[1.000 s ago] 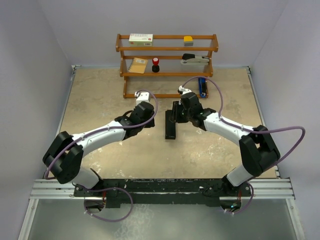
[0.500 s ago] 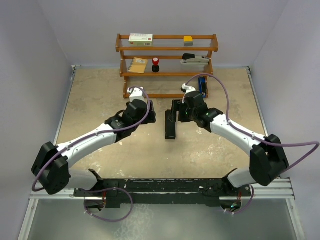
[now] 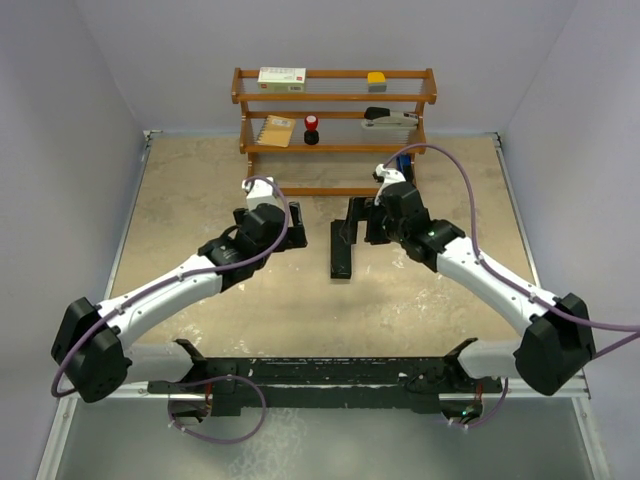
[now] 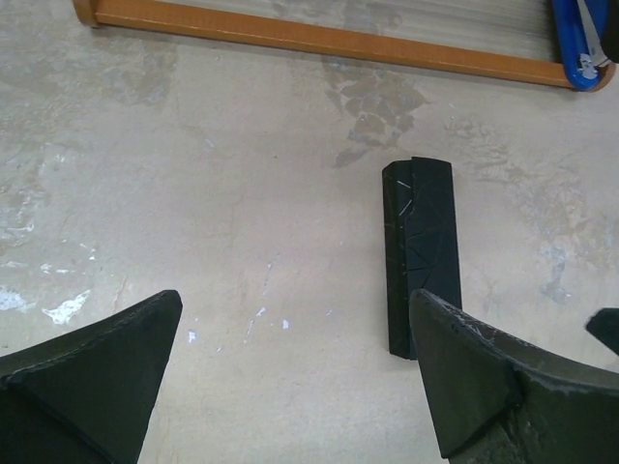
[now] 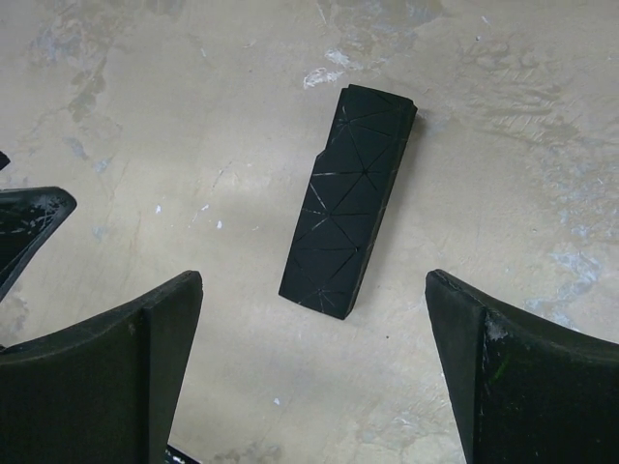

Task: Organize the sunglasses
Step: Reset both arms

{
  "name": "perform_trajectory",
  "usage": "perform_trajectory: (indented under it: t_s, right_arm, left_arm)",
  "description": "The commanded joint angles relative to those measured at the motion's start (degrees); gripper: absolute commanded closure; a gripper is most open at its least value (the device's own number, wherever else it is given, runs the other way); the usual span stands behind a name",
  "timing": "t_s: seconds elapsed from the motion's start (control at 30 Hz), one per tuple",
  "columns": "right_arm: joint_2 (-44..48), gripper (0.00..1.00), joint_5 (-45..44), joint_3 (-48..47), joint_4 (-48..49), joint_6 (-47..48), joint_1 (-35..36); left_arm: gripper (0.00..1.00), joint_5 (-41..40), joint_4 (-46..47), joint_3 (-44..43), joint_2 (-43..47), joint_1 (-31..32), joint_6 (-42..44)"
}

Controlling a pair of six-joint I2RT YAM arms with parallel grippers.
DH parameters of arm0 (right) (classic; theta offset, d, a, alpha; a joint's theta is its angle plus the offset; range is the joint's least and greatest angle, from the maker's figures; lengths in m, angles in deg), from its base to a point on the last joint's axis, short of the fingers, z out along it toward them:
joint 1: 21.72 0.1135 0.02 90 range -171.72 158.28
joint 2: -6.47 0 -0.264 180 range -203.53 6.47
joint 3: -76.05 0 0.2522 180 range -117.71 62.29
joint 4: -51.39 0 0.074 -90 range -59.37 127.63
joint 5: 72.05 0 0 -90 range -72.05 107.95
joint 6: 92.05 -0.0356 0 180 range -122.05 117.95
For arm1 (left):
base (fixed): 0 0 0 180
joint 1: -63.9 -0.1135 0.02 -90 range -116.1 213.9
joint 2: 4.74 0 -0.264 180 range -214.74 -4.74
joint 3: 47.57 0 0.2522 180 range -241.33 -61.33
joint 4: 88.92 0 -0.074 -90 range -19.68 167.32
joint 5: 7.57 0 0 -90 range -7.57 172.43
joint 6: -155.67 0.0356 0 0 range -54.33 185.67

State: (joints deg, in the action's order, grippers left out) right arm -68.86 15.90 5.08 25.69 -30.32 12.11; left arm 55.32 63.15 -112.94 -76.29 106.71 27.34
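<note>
As left end effector (image 4: 295,309) and right end effector (image 5: 314,285) gape wide, case (image 5: 353,193) lies between.

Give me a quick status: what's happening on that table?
Left gripper open, empty. Right gripper open, empty, over black case. Small red item on the wooden shelf, untouched. Nothing seen in the way.

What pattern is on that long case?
The case is black with triangular lines; clearest from right wrist.
</note>
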Motion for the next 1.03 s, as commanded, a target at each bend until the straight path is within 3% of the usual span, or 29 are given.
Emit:
perform_trajectory:
  t_s: [0.0,0.23,0.5,1.0]
  right_arm:
    - [3.9,0.01,-1.2,0.4,-1.2,0.6,0.5]
    - [9.0,0.01,-4.9,1.5,-1.5,1.7,0.5]
    - [12.2,0.01,-7.3,1.9,-4.7,1.8,0.5]
    - [15.1,0.01,-9.2,2.6,-6.5,1.0,0.5]
  left_arm:
    - [0.01,-3.2,-0.7,-0.1,2.8,-0.3,0.4]
    - [0.01,-7.6,2.1,3.0,8.9,-0.3,2.0]
    - [0.01,-6.3,-6.5,-3.4,7.5,-0.2,5.0]
    - [0.01,-3.7,-4.1,-1.8,11.1,-0.3,5.8]
